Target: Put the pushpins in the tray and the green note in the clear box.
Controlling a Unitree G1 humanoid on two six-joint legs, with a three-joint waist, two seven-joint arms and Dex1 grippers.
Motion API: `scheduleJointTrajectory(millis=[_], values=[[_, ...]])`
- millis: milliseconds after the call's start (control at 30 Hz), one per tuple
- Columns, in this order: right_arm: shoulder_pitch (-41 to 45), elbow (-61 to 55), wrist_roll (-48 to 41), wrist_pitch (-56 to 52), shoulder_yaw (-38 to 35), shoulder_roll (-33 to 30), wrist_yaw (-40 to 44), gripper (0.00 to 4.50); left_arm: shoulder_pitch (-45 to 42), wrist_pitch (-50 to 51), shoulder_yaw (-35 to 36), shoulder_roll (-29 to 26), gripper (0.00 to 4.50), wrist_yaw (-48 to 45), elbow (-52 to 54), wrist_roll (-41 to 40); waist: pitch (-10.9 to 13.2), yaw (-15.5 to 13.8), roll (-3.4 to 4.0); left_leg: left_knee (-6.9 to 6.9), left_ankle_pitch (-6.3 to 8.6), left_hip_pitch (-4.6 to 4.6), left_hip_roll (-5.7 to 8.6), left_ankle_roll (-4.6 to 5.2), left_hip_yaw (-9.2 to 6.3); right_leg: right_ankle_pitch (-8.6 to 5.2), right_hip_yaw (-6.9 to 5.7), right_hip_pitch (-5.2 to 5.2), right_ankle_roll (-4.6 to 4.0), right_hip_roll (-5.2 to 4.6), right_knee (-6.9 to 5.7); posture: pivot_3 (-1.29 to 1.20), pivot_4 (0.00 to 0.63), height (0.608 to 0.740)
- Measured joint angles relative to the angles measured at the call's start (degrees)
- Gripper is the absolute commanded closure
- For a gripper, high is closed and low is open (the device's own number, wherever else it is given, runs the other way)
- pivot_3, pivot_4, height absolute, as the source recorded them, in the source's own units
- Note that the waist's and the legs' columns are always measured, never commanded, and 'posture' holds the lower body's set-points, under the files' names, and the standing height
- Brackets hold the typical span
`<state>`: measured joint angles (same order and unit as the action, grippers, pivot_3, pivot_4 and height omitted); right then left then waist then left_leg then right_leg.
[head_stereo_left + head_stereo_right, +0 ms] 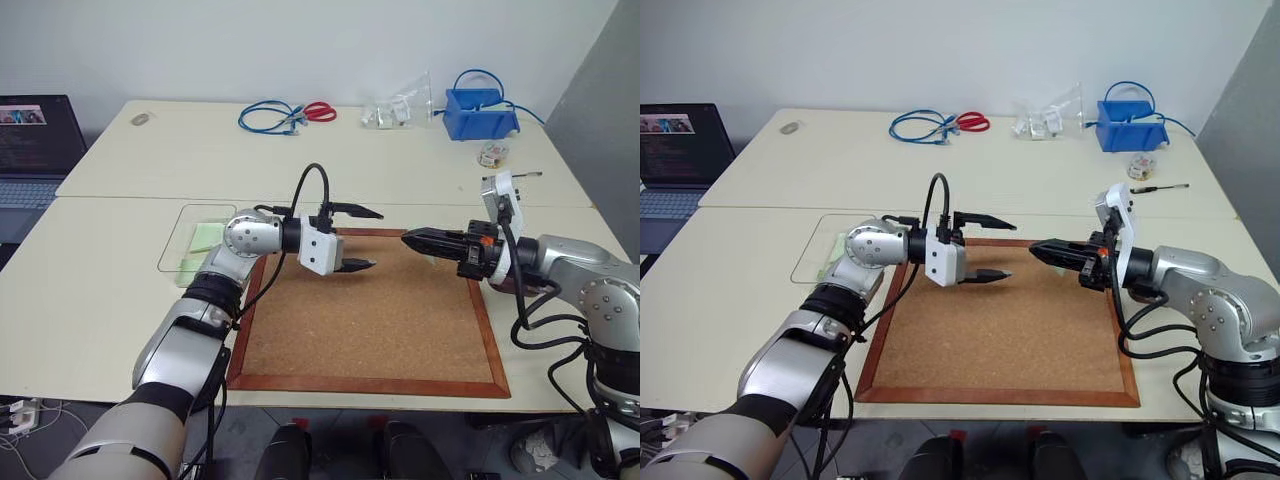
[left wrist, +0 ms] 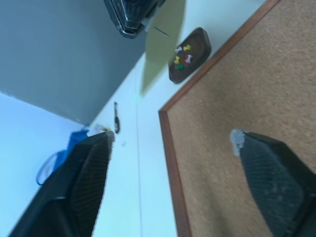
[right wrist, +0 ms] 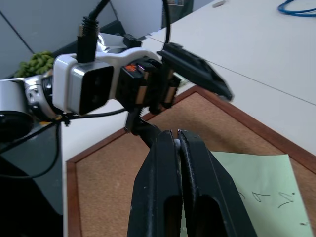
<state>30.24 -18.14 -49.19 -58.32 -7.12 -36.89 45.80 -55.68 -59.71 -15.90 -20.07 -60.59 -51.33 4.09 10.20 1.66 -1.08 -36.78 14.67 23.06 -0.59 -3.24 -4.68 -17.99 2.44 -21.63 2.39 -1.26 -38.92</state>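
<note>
Above the corkboard [image 1: 370, 320], the right gripper [image 3: 177, 136] is pinching the green note [image 3: 256, 190] in shut jaws while the left gripper [image 1: 357, 238] is gaping empty; the thin paper may slip before reaching the clear box [image 1: 190, 240].

A large wood-framed corkboard [image 1: 375, 315] is laid flat on the near part of the pale cream desk [image 1: 120, 290]. At the far edge, a coiled blue cable [image 1: 266, 117] is seen touching a pair of red-handled scissors [image 1: 320, 111]. Further right, crumpled clear plastic packaging [image 1: 400, 105] is placed beside a blue plastic bin [image 1: 480, 113] with a blue cord looped over it. A slim dark pen-like tool [image 1: 1158, 187] is found nearer, just beside the bin. An open dark laptop [image 1: 35, 150] is set at the far left.
</note>
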Motion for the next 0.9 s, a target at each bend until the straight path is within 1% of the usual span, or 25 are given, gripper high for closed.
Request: scheduleJointTrajectory(millis=[133, 400, 467, 533, 567, 667, 900], values=[[0.19, 0.0, -0.47, -0.49, 1.45, 1.04, -0.06, 4.5, -0.7, -2.07, -0.17, 0.97, 0.01, 0.01, -1.21, 0.04, 0.04, 0.05, 0.0, -0.01, 0.0, 0.03, -0.01, 0.0, 0.01, 0.0, 0.01, -0.07, 0.0, 0.0, -0.05, 0.0, 0.15, 0.74], [1.04, 0.0, -0.48, -0.56, 3.09, 2.22, -0.14, 4.5, -0.91, -2.08, -1.47, 2.56, 0.01, -1.45, -0.88, -1.38, 0.04, 0.07, 0.0, -0.05, 0.0, 0.03, -0.01, 0.0, 0.01, 0.0, 0.01, -0.07, 0.0, 0.01, -0.07, 0.0, 0.15, 0.74], [1.08, -0.01, -0.48, -0.56, 3.63, 2.27, -0.14, 4.5, -0.89, -1.98, -1.99, 2.56, 0.36, -2.67, -0.72, -2.09, 0.04, 0.07, 0.0, -0.06, 0.0, 0.03, -0.01, 0.0, 0.01, 0.0, 0.01, -0.07, 0.0, 0.01, -0.07, 0.0, 0.15, 0.74], [1.16, -0.01, -0.48, -0.56, 3.89, 2.27, -0.13, 4.5, -0.85, -1.92, -2.37, 2.53, 0.61, -4.18, -0.59, -3.28, 0.04, 0.07, 0.0, -0.07, 0.0, 0.03, -0.01, 0.0, 0.01, 0.0, 0.01, -0.07, 0.0, 0.01, -0.08, 0.0, 0.15, 0.74], [1.26, -0.01, -0.47, -0.55, 3.89, 2.26, -0.1, 4.5, -0.84, -2.19, -2.62, 2.37, 0.89, -4.87, -0.55, -3.73, 0.04, 0.08, 0.0, -0.07, 0.0, 0.03, -0.01, 0.0, 0.01, 0.0, 0.01, -0.07, 0.0, 0.01, -0.08, 0.0, 0.15, 0.74], [1.35, 0.0, -0.46, -0.52, 3.89, 2.11, 0.07, 4.5, -0.73, -3.64, -3.59, 1.86, 1.43, -6.49, -0.28, -4.27, 0.04, 0.09, 0.0, -0.07, 0.0, 0.03, -0.01, 0.0, 0.0, 0.0, 0.01, -0.07, 0.0, 0.01, -0.09, 0.0, 0.15, 0.74], [1.92, 0.37, -0.45, -0.51, 3.93, 2.05, 0.34, 4.5, -0.74, -4.24, -3.67, 2.23, 2.73, -6.46, -0.37, -4.45, 0.04, 0.12, 0.0, -0.1, 0.0, 0.03, -0.01, 0.0, 0.0, 0.0, 0.01, -0.07, 0.0, 0.01, -0.1, 0.0, 0.15, 0.74]])
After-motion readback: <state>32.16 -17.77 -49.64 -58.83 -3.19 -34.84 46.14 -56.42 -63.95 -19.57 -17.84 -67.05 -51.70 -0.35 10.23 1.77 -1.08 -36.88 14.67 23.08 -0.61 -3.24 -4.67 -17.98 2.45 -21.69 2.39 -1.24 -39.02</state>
